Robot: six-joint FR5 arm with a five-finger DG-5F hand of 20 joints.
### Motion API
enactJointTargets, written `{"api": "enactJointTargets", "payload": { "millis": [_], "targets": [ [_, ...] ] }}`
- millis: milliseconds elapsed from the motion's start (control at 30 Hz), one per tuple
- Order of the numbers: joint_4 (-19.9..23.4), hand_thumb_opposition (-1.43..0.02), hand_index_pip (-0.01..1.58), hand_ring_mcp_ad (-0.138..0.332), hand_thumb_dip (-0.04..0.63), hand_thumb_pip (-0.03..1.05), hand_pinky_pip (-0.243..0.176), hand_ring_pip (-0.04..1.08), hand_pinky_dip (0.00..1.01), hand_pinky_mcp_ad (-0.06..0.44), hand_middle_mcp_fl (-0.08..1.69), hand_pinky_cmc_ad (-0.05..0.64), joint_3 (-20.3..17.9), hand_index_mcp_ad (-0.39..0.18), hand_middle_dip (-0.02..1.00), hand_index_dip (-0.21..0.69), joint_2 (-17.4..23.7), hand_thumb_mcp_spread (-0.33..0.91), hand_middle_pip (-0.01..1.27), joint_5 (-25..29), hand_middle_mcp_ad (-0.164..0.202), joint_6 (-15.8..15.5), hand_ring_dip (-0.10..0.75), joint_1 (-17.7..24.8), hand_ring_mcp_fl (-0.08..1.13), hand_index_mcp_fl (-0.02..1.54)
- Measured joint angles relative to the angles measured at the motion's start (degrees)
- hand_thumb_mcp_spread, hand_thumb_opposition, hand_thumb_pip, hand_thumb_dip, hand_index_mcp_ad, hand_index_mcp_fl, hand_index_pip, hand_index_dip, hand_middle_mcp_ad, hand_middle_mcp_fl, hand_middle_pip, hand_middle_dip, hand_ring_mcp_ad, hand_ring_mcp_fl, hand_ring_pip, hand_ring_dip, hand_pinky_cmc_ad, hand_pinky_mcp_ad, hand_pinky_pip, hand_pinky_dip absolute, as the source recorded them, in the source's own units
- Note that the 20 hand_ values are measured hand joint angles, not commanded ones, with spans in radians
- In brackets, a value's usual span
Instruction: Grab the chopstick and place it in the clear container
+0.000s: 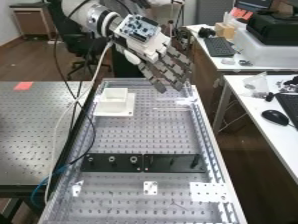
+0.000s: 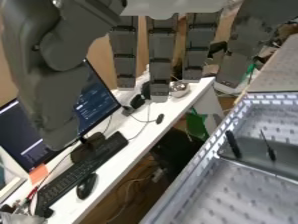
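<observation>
The perforated metal table (image 1: pixel 126 135) extends lengthwise beneath the hand (image 1: pixel 163 61), which is suspended above its far right corner. The hand is open: its fingers are straight and slightly spread, with gaps between them, and the thumb (image 2: pixel 50 85) stands apart; hand and table are not in contact. Two black plates, the left one (image 1: pixel 100 168) and the right one (image 1: pixel 156 168), lie end to end across the table's middle. A white square container (image 1: pixel 114 104) stands on a white base (image 1: pixel 126 113) near the far left corner. A white perforated plate (image 1: pixel 209 192) lies by the right edge, toward the near end. The chopstick (image 1: pixel 171 108), thin and pale, lies crosswise near the far right corner.
</observation>
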Motion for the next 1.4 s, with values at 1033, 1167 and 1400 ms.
{"api": "enactJointTargets", "payload": {
  "millis": [1033,1167,1400],
  "targets": [
    [25.6,-0.72,0.07,0.134,0.113,0.55,-0.108,0.12,0.42,0.316,0.17,0.41,-18.7,-0.103,0.39,0.251,17.6,0.21,0.09,-39.4,0.07,-46.7,0.227,-17.3,0.02,0.12],
    [24.3,-0.72,0.07,0.134,0.112,0.56,-0.108,0.12,0.39,0.316,0.17,0.41,-18.6,-0.105,0.39,0.248,18.1,0.21,0.09,-43.9,0.072,-48.3,0.223,-19.6,0.02,0.12],
    [22.9,-0.72,0.07,0.134,0.108,0.56,-0.108,0.11,0.35,0.316,0.17,0.41,-18.8,-0.11,0.38,0.251,18.9,0.19,0.09,-46.7,0.066,-52.1,0.202,-21.6,0.02,0.12]
  ]
}}
